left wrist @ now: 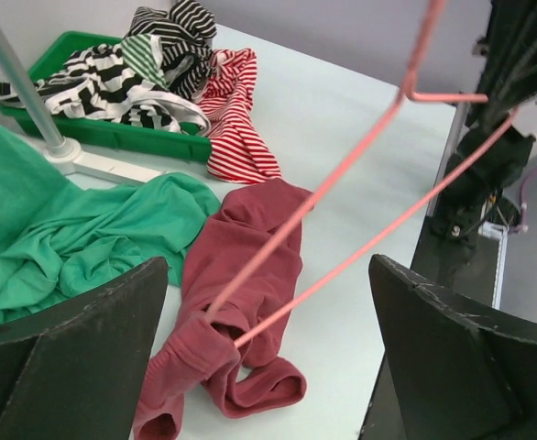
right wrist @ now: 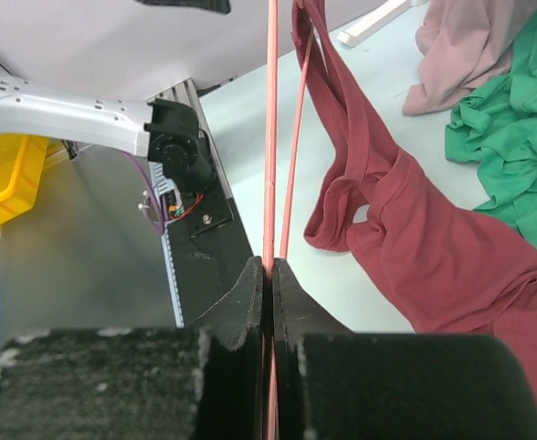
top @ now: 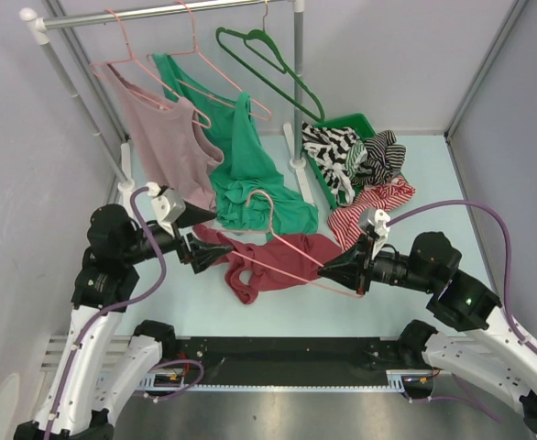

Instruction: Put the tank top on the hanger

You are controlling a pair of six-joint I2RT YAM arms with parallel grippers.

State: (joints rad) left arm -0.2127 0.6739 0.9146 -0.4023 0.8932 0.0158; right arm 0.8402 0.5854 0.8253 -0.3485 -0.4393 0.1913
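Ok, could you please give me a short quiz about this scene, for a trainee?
1. True or false: the right gripper is shut on the hanger.
2. Fill in: the left gripper is ___ (open or shut).
3. Which top is caught on the hanger's wire? A green, B maroon, C striped.
Key: 1 true; 2 open; 3 B, the tank top.

Maroon tank top (right wrist: 433, 247): crumpled on the surface, one strap lifted over a hanger end. Thin pink wire hanger (right wrist: 270, 137): tilted, threaded through that strap.
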